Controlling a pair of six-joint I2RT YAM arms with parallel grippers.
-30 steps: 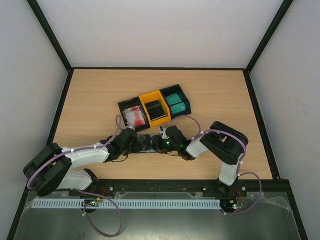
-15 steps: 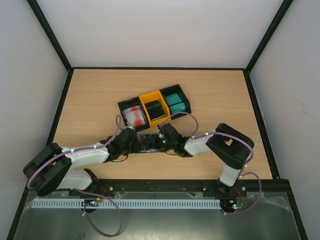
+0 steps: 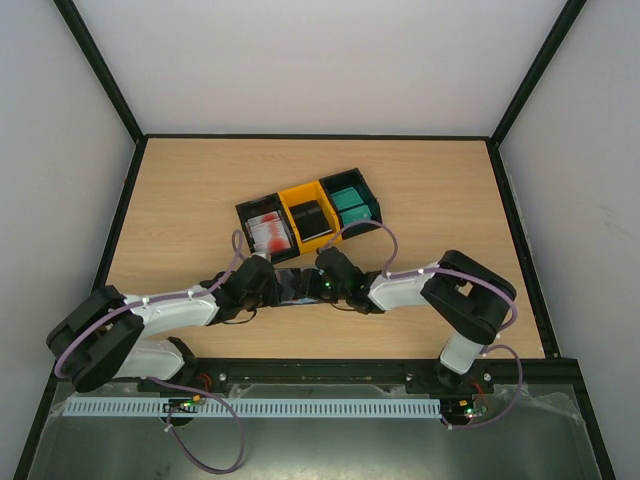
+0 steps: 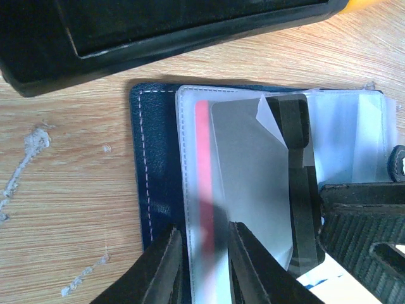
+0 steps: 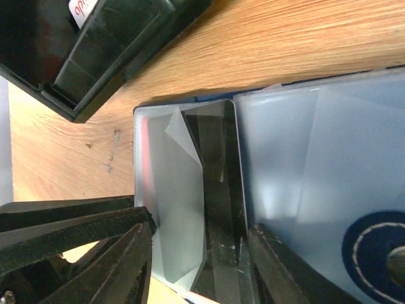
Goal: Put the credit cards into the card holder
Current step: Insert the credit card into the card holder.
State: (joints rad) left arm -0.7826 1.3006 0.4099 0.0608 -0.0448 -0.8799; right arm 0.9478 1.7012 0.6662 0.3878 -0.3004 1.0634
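One counter. Two arms: a left arm and a right arm. Three bins in a row: a black bin, a yellow bin and a second black bin. They hold cards in three colours: white-and-red, black and teal. The number in each stack cannot be counted. One holder shows two cards: one black card and one red-edged card.

Card holder navy, white stitching; card black; middle bin yellow; binned cards teal.
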